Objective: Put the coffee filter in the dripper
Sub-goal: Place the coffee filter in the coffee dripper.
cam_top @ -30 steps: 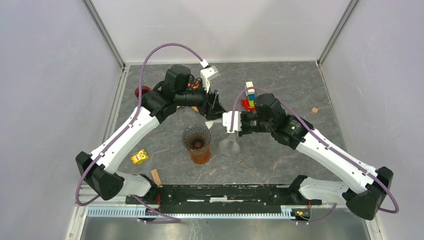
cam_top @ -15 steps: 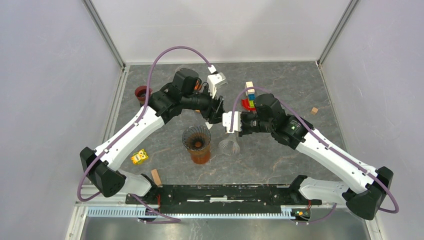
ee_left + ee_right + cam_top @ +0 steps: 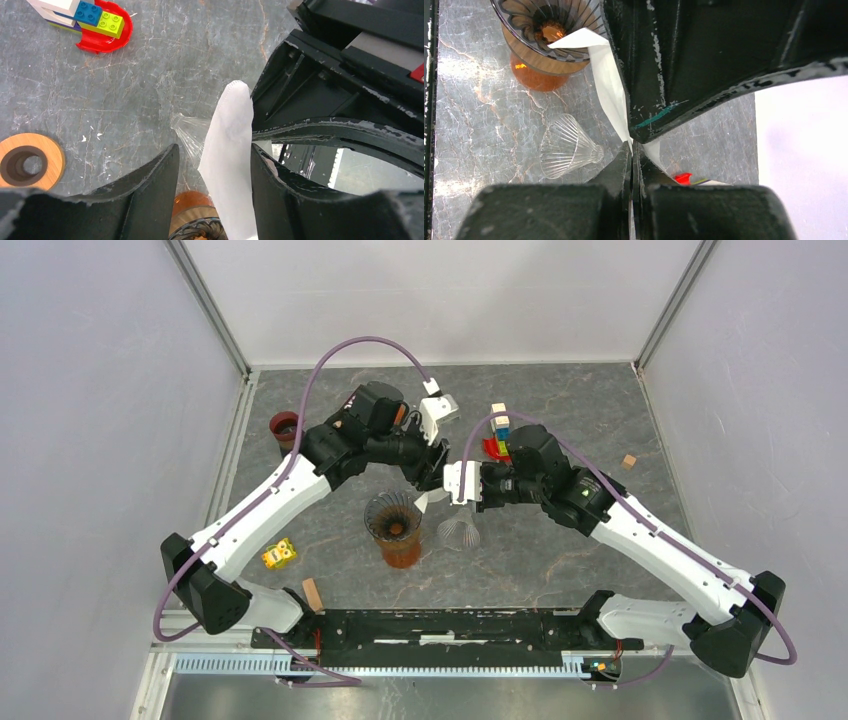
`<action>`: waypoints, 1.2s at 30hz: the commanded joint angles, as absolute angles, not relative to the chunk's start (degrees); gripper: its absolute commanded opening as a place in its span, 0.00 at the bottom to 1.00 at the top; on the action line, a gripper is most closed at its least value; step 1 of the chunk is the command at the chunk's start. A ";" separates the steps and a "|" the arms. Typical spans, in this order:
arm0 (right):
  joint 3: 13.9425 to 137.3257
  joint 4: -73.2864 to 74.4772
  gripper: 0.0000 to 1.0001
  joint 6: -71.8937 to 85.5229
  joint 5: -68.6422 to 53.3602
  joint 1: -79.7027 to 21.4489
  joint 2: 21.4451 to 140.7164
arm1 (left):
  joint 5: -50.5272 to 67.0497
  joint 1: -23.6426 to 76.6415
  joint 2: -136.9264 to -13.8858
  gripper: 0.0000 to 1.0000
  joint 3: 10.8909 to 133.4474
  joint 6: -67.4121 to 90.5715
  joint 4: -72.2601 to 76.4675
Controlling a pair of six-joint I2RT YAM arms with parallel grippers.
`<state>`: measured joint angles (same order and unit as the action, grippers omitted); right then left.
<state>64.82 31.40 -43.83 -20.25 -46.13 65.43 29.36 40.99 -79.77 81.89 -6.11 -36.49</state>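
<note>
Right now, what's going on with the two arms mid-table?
The right pincer is shut on the white coffee filter, held in the air. The left pincer straddles the same filter, fingers apart. One corner is at the rim of the dark dripper on the amber carafe, not seated yet. A clear dripper lies on its side nearby.

Both arms reaching in from the near edge, elbows bent outward, meeting just beyond the dripper [image 3: 392, 512], left tool [image 3: 214, 152] angled downward with jaws spread apart, right tool [image 3: 631, 150] pointing left, fingers pinched together on the coffee filter [image 3: 227, 145], the two tools close together
</note>
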 commanded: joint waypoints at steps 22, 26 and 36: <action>67.71 37.49 0.01 -48.18 -21.84 -47.90 64.51 | 29.25 41.84 -81.45 0.02 86.92 -14.32 -38.06; 67.81 38.84 0.04 -49.39 -21.61 -48.42 64.60 | 30.51 41.84 -81.39 0.02 86.92 -15.24 -38.03; 69.69 37.03 0.26 -48.15 -17.33 -51.28 66.73 | 33.90 41.82 -81.48 0.02 87.01 -10.95 -36.97</action>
<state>66.17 38.20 -47.86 -19.62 -50.02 66.00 31.31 41.60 -81.73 84.49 -11.97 -38.68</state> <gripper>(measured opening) 0.218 0.032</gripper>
